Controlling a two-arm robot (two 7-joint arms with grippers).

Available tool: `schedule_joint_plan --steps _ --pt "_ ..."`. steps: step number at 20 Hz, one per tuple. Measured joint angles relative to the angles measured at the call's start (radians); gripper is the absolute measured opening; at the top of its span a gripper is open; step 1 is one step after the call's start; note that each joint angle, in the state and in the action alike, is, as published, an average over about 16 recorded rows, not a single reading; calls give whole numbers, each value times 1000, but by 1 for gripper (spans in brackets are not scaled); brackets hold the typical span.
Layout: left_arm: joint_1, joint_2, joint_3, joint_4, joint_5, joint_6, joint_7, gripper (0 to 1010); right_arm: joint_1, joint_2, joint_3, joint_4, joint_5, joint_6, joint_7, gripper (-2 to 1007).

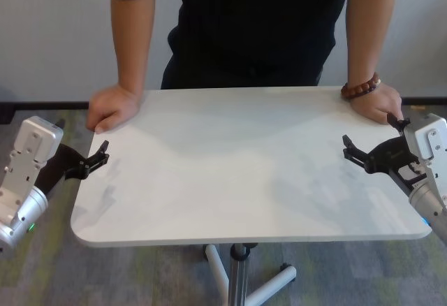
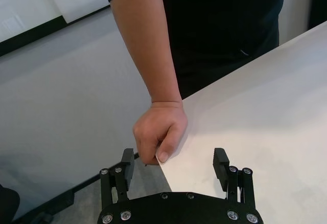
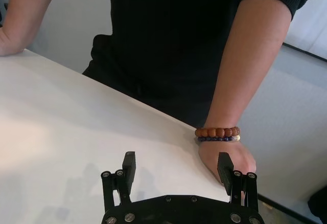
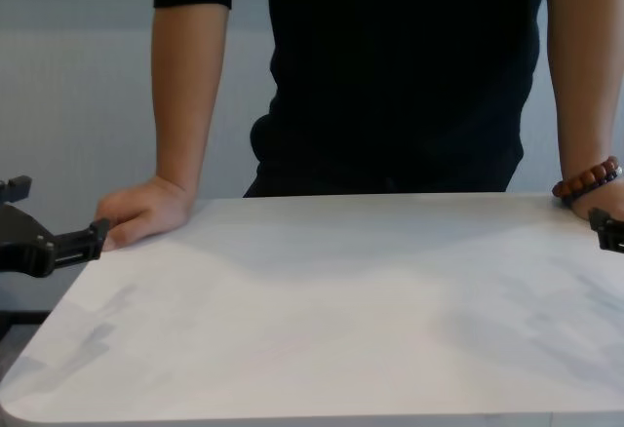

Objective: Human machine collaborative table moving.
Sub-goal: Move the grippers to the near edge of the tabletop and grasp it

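The table (image 1: 244, 173) is a white marbled top on a grey post (image 1: 239, 278). The human (image 1: 258, 26), in a black shirt, stands at the far side with one hand (image 1: 112, 107) on the far left corner and the hand with the bead bracelet (image 1: 361, 87) on the far right corner. My left gripper (image 1: 94, 163) is open at the table's left edge, just short of the human's hand (image 2: 161, 132); the edge (image 2: 171, 178) runs between its fingers. My right gripper (image 1: 372, 135) is open over the right edge, one finger (image 3: 225, 166) close to the braceleted hand (image 3: 225, 155).
White base legs (image 1: 269, 288) spread from the post on grey carpet. A pale wall (image 1: 56, 33) stands behind the human. The chest view shows the table's near edge (image 4: 292, 417) and one finger (image 4: 93, 237) of the left gripper beside the human's hand.
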Motion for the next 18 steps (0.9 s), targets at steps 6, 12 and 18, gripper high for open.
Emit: schedule_joint_plan --steps 6,12,18 --pt "0 0 0 0 0 0 0 1002 0 0 0 0 0 0 0 1005" --pt "0 0 0 0 0 0 0 1002 0 0 0 0 0 0 0 1005" --pt "0 0 0 0 0 0 0 1002 0 0 0 0 0 0 0 1005"
